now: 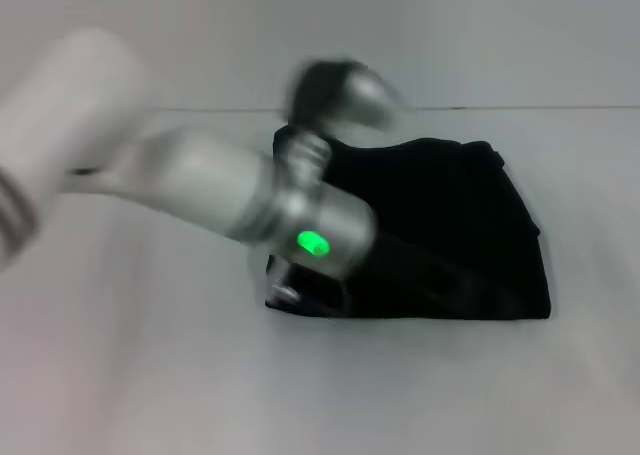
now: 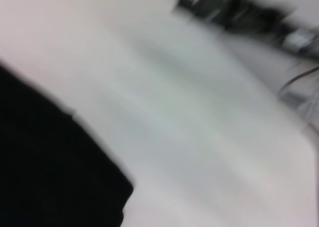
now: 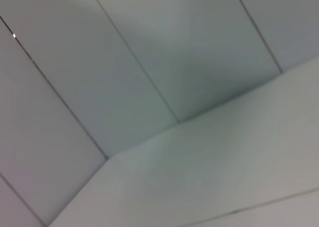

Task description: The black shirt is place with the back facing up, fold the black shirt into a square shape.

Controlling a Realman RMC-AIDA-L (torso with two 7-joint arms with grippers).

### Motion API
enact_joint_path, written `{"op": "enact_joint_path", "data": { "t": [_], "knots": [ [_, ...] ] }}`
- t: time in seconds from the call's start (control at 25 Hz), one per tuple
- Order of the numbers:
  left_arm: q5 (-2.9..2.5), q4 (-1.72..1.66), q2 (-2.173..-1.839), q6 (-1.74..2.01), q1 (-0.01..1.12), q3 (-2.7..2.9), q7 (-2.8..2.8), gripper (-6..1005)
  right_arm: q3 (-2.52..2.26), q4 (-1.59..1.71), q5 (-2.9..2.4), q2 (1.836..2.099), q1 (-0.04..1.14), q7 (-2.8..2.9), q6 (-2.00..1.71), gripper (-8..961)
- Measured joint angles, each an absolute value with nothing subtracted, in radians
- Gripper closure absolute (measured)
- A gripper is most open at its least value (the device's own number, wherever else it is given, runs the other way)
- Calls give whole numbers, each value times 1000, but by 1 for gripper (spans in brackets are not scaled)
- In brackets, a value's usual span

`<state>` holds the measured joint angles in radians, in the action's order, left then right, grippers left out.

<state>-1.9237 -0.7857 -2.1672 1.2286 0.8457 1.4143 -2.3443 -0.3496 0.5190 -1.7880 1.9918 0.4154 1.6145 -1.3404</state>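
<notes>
Shirt (image 1: 440, 225): black, folded into a compact, roughly square bundle, lying on the white table (image 1: 150, 375) right of its centre. Near edge straight; far edge uneven, with a small bump at the far right corner. No lettering visible.

Left arm (image 1: 200, 190): white and silver, green light on the wrist, reaching across the shirt's left edge.

Left gripper (image 1: 335, 85): above the shirt's near right corner; blurred, finger state cannot be told.

Left wrist view: black cloth (image 2: 45, 167) against the pale table (image 2: 199, 137).

Right gripper: not visible; its wrist view shows only a pale wall (image 3: 124, 52) beyond the table (image 3: 224, 172).
</notes>
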Motion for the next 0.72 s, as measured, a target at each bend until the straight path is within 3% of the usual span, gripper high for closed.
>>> {"op": "enact_joint_path", "data": {
  "t": [0.04, 0.16, 0.4, 0.52, 0.72],
  "knots": [
    [-1924, -826, -2165, 1266, 805, 1343, -2339, 581, -350, 520, -1810, 1984, 423, 1642, -1341, 207],
    [-1924, -852, -2144, 1351, 724, 1027, -2418, 523, -355, 529, -1900, 1957, 457, 1785, -1348, 210],
    [-1980, -721, -2076, 1477, 702, 629, -2496, 408, -492, 534, -2145, 1893, 592, 2230, -1367, 216],
    [-2030, -718, -2070, 1500, 690, 556, -2503, 320, -576, 532, -2250, 1888, 676, 2358, -1357, 219],
    [-2044, -719, -2074, 1504, 673, 529, -2483, 109, -638, 527, -2352, 1911, 787, 2447, -1315, 225]
  ]
}}
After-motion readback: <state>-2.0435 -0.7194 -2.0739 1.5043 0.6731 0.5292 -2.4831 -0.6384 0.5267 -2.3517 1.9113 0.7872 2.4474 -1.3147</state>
